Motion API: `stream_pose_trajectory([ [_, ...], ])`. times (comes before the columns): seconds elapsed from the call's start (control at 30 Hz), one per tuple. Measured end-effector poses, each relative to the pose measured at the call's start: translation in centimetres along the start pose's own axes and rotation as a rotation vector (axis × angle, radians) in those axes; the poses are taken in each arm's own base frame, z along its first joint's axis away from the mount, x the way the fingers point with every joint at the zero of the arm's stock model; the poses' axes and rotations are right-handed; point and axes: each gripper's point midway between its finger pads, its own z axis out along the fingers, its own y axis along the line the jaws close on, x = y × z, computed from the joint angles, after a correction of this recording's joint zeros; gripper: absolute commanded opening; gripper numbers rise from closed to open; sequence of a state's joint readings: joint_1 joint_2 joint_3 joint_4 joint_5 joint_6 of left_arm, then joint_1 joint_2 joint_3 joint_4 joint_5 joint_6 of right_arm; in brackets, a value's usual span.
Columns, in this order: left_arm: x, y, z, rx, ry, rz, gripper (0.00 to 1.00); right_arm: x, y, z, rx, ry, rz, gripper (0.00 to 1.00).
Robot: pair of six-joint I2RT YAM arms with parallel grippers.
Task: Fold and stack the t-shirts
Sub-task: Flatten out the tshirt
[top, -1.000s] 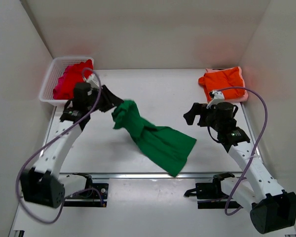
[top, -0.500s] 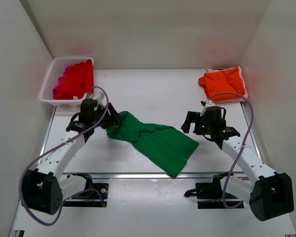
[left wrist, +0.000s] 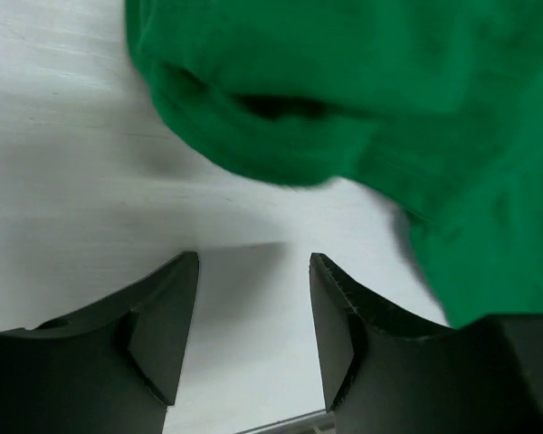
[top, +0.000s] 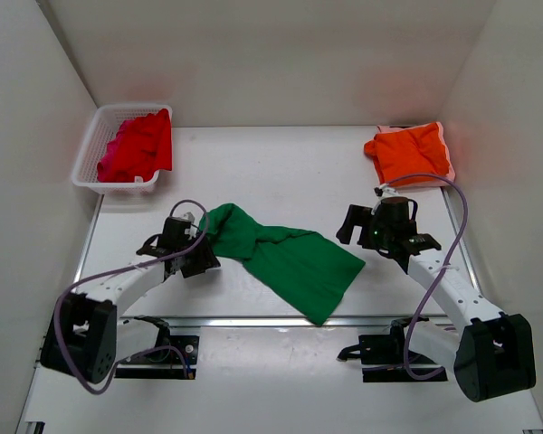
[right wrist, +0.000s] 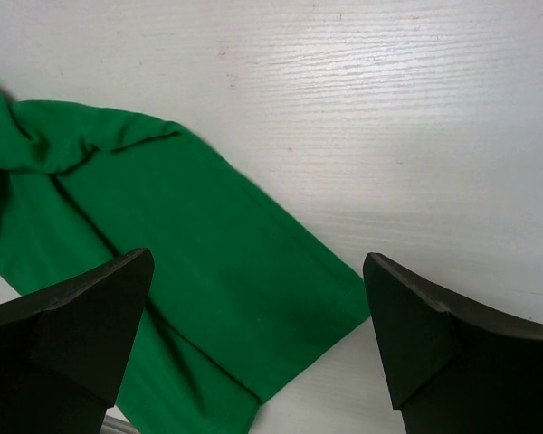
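White table point(top: 281, 163). Green t-shirt point(top: 290, 258) lies crumpled mid-table, running left to right. White basket point(top: 89, 154) back-left holds the red and magenta t-shirts point(top: 145, 145). Orange t-shirt point(top: 412, 152) sits folded back-right. Right gripper point(right wrist: 258, 262): fingers wide, empty, over the green shirt's right end. Left gripper point(left wrist: 253, 262): fingers apart, empty, just short of its left end.

The green t-shirt point(top: 290, 258) is soft matt cloth; the white table point(right wrist: 416, 117) shows faint wood grain.
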State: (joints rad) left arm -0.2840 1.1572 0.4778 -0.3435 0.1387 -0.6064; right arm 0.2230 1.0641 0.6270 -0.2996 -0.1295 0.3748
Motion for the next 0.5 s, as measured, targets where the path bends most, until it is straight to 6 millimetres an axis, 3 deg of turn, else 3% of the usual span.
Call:
stream_pose_trajectory([
  [0.23, -2.2, 0.1, 1.5, -0.061, -0.053, 0.010, 0.64, 0.0, -0.1, 0.0, 0.000, 0.001, 0.003, 0.99],
  [0.5, -5.9, 2.1, 2.2, -0.176, -0.106, 0.005, 0.65, 0.4, -0.7, 0.5, 0.016, 0.025, 0.017, 0.99],
])
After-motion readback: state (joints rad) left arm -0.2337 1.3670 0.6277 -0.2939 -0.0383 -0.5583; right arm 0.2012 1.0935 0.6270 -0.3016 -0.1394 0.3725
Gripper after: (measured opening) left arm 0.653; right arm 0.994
